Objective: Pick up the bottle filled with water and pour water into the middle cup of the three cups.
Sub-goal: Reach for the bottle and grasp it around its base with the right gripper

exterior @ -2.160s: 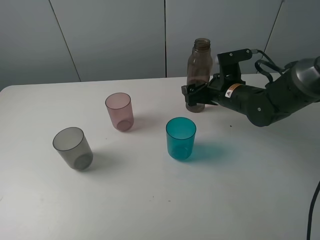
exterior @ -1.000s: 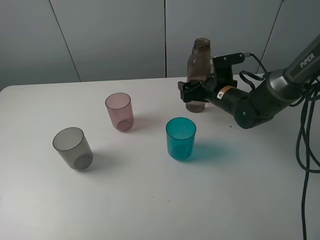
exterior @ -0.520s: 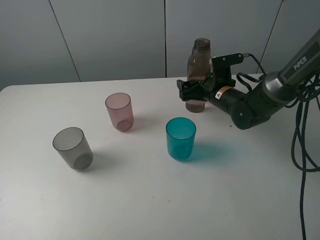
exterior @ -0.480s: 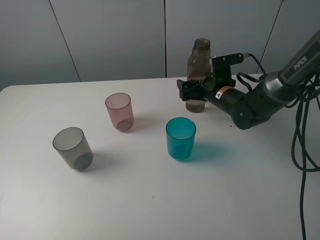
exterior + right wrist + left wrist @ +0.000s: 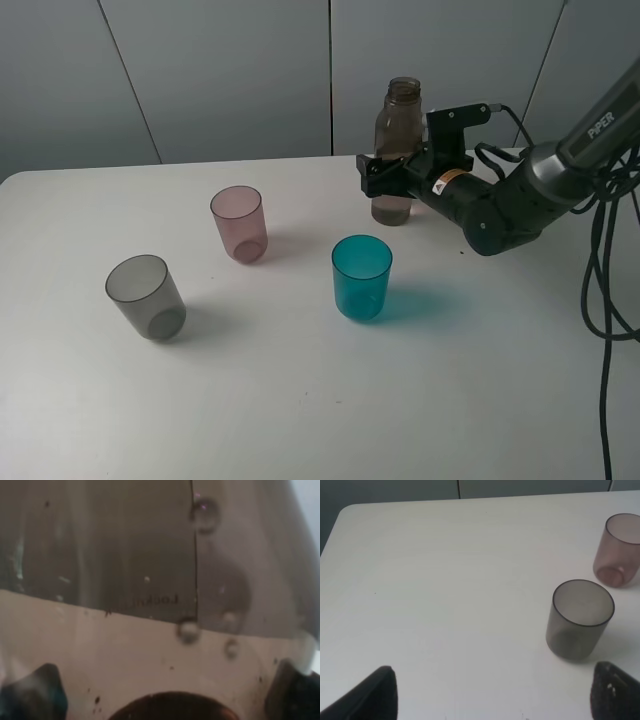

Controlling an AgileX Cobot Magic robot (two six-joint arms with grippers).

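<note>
Bottle (image 5: 400, 125), standing toward the back of the table (image 5: 480, 380) behind the teal cup (image 5: 361, 276), looks bottom-heavy with water, thin-walled and slick, so the right gripper (image 5: 390, 188), straddling its lower body with squeeze I cannot tell, should clamp low, gently.

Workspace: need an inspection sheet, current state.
Surface: white table, a few tiny specks.
Job's things: bottle upright, uncapped, at the far side; pink cup, grey cup and teal cup upright, apart.
Clutter: nothing seen.
End effectors: right end effector straddles the bottle's lower half, closure unclear; left end effector open, empty, above the table.
Cables: black cables hang at the right edge.
Surroundings: grey panelled wall.
</note>
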